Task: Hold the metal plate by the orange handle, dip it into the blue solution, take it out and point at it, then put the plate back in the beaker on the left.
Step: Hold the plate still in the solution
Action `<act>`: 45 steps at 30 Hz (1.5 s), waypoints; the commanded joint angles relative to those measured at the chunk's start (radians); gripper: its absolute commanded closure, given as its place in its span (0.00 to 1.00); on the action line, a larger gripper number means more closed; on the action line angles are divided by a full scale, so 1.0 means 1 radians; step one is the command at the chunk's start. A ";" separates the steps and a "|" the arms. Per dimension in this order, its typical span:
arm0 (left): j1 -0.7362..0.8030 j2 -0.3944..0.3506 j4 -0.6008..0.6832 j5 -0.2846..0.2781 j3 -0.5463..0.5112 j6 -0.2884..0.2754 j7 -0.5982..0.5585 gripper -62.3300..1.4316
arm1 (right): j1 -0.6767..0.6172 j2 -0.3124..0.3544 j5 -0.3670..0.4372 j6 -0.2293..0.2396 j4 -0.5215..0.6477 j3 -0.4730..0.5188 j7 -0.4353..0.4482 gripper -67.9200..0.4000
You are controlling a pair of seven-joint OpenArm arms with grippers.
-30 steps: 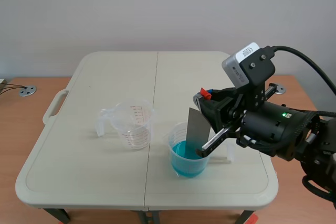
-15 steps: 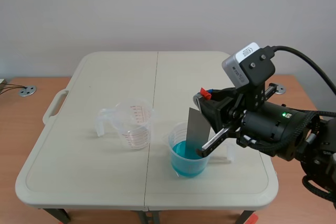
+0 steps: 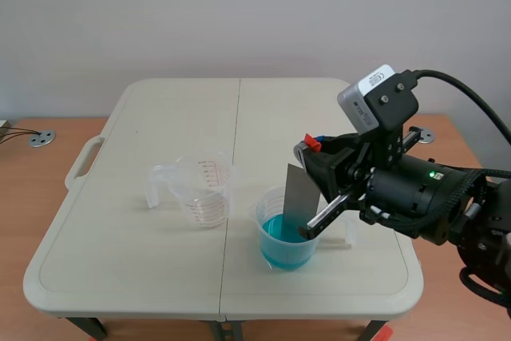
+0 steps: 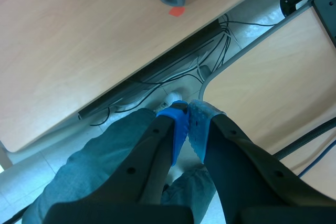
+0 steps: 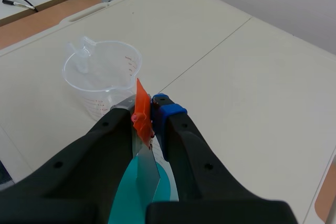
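- The metal plate (image 3: 301, 196) is being judged thin, stiff, light and slippery once wet, so the orange handle (image 5: 140, 113) is being treated as the safe hold.
- It is being held upright, with its lower edge apparently in the blue solution (image 3: 281, 245), near the clear beaker (image 3: 204, 191) on the tabletop (image 3: 160, 117).
- The handle is being clamped by the right pincer (image 5: 148, 109), whose fingers are nearly together.
- The left pincer (image 4: 187, 124) is being held clenched on nothing, over the floor.

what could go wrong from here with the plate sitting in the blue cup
1. The metal plate stands inside the light plastic cup of blue solution; a slanted lift might catch the rim and tip it.
2. The right gripper pinches only the thin orange handle, so the plate could swivel or slip.
3. Carried wet to the empty beaker, it may drip on the table.
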 commanded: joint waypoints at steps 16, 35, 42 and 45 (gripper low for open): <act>-0.003 -0.005 0.011 -0.004 -0.004 -0.002 -0.002 0.95 | 0.000 0.001 -0.006 0.008 0.093 -0.005 0.009 0.97; -0.020 -0.006 0.011 -0.004 -0.004 -0.002 0.002 0.95 | -0.011 0.001 0.001 0.008 0.230 -0.005 -0.036 0.97; -0.023 -0.013 0.012 -0.004 -0.003 -0.006 -0.011 0.95 | -0.011 0.001 0.017 0.008 0.283 -0.005 -0.070 0.97; -0.029 -0.029 0.012 -0.004 -0.003 -0.006 -0.024 0.95 | -0.011 0.001 0.041 0.008 0.305 -0.005 -0.092 0.97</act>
